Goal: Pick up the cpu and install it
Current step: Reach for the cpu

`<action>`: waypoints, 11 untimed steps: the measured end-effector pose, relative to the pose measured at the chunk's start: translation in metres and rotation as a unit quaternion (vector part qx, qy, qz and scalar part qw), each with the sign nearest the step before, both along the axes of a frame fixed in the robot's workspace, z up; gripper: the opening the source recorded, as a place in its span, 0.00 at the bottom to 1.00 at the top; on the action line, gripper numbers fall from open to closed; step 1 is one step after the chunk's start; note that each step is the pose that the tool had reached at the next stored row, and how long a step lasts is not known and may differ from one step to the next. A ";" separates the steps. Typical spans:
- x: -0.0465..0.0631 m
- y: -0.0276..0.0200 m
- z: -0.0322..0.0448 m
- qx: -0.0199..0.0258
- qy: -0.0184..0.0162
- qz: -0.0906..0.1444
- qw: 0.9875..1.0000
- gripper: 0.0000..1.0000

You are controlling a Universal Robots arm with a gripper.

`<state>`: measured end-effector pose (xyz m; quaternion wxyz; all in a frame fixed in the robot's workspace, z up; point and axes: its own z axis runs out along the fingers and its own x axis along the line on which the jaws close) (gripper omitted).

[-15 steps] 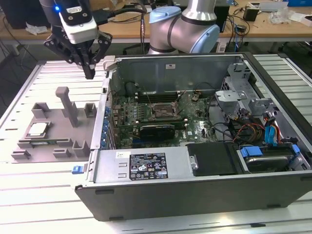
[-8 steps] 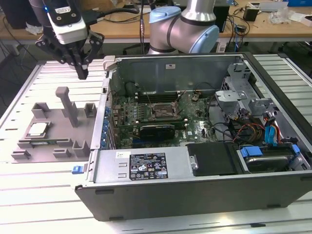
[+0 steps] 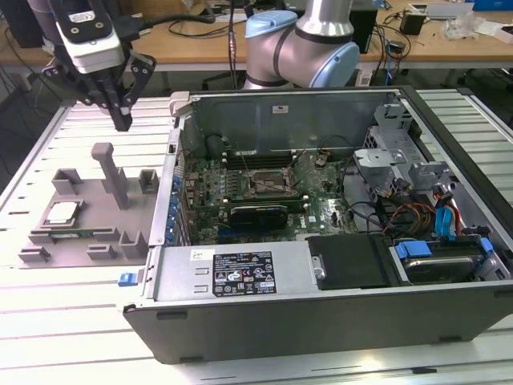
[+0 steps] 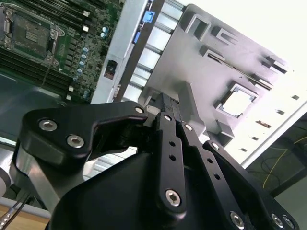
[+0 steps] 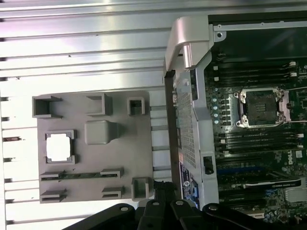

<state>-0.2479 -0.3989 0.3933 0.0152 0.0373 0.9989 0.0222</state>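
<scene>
The cpu (image 3: 62,212) lies flat in a square recess of the grey plastic tray (image 3: 92,233), at the exterior view's left; its silvery top shows bright in both wrist views (image 4: 238,103) (image 5: 59,147). My gripper (image 3: 122,120) hangs well above the tray's far side, up and to the right of the cpu, fingers pointing down and shut with nothing between them (image 4: 168,103). The dark socket frame (image 3: 268,183) sits on the motherboard inside the open computer case, with its bracket around it (image 5: 261,108) (image 4: 29,36).
A tall upright block (image 3: 112,172) rises from the tray just below the gripper. The case's metal side wall (image 3: 172,184) stands between tray and motherboard. Drive cages and cables (image 3: 433,200) crowd the case's right end. The arm's base (image 3: 300,44) stands behind the case.
</scene>
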 end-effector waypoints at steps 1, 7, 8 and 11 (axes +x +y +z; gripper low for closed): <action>-0.002 0.0000 0.0000 0.000 0.000 0.000 1.000 0.11; -0.013 0.0000 0.0000 0.000 -0.001 0.000 1.000 0.11; -0.017 0.0000 0.0000 0.000 -0.001 0.000 1.000 0.11; -0.023 0.0000 0.0000 0.000 -0.001 0.000 1.000 0.11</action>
